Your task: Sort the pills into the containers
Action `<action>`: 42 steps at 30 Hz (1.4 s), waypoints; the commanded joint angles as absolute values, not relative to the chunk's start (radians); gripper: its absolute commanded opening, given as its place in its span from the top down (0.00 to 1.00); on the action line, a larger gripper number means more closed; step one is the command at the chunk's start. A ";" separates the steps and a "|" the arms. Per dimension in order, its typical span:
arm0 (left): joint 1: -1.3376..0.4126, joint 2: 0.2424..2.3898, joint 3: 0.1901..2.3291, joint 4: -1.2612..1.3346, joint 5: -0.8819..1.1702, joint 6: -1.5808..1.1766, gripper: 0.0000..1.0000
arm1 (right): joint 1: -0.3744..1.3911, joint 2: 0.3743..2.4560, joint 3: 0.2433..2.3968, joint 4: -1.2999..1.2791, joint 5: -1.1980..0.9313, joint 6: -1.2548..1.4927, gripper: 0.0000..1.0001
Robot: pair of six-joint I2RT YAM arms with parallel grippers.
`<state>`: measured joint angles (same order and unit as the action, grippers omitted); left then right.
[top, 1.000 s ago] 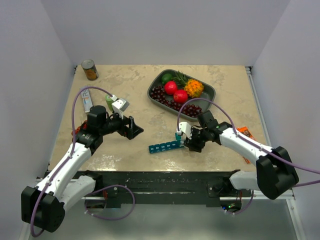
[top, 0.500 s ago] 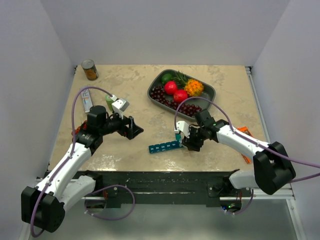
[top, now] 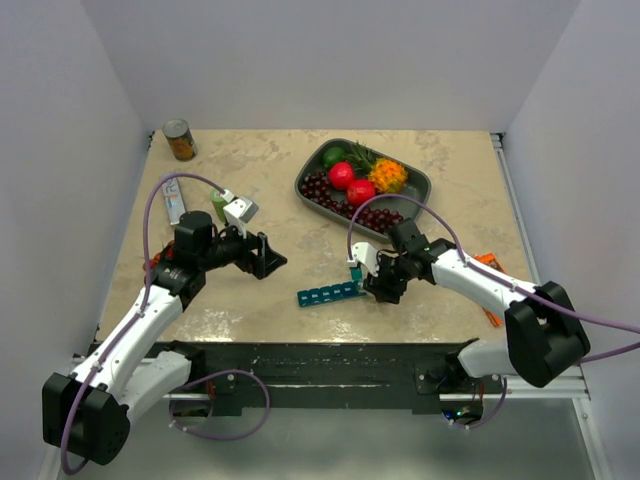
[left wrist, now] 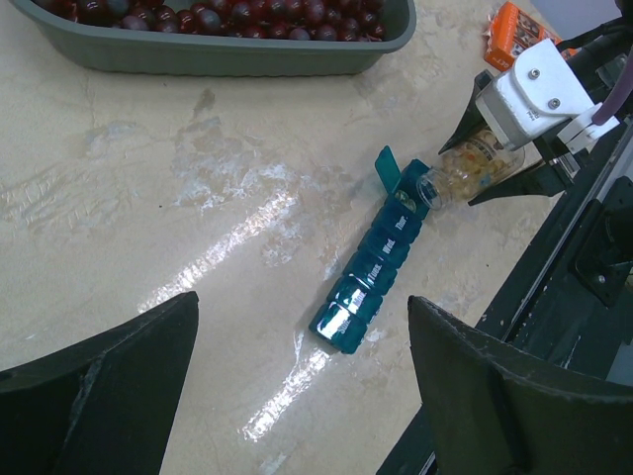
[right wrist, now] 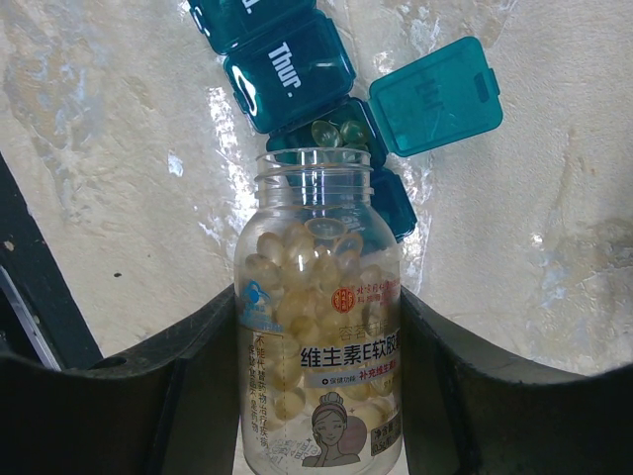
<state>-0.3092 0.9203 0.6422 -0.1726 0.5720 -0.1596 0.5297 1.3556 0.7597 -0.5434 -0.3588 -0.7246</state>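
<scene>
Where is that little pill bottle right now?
In the top view the bottle is right of centre near the table's front edge, held by the right gripper, mouth over the organiser's open compartment.

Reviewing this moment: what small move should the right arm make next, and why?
Probably tip the bottle slightly further. The right claw holds it uncapped, with its mouth at the open compartment of the organiser. Only a couple of pills lie there, and the bottle looks nearly full.
</scene>
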 commanded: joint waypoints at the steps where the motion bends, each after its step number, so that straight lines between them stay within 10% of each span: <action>1: -0.313 0.905 0.641 -0.126 0.584 -0.132 0.10 | 0.534 1.348 0.793 -0.517 -0.376 -0.693 1.00; 27: -0.299 0.871 0.630 -0.135 0.434 -0.245 0.01 | 0.514 1.014 0.811 -0.465 -0.675 -0.660 1.00; 35: -0.273 0.888 0.598 -0.236 0.310 -0.408 0.01 | 0.515 0.655 0.698 0.133 -0.566 -0.131 1.00; 42: -0.272 0.883 0.552 -0.239 0.279 -0.505 0.01 | 0.515 0.539 0.649 0.101 -0.451 -0.046 1.00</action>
<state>-0.2806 0.8875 0.5652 -0.2455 0.3157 -0.4213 0.5159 0.5869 0.7021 0.0330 -0.5205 -0.1619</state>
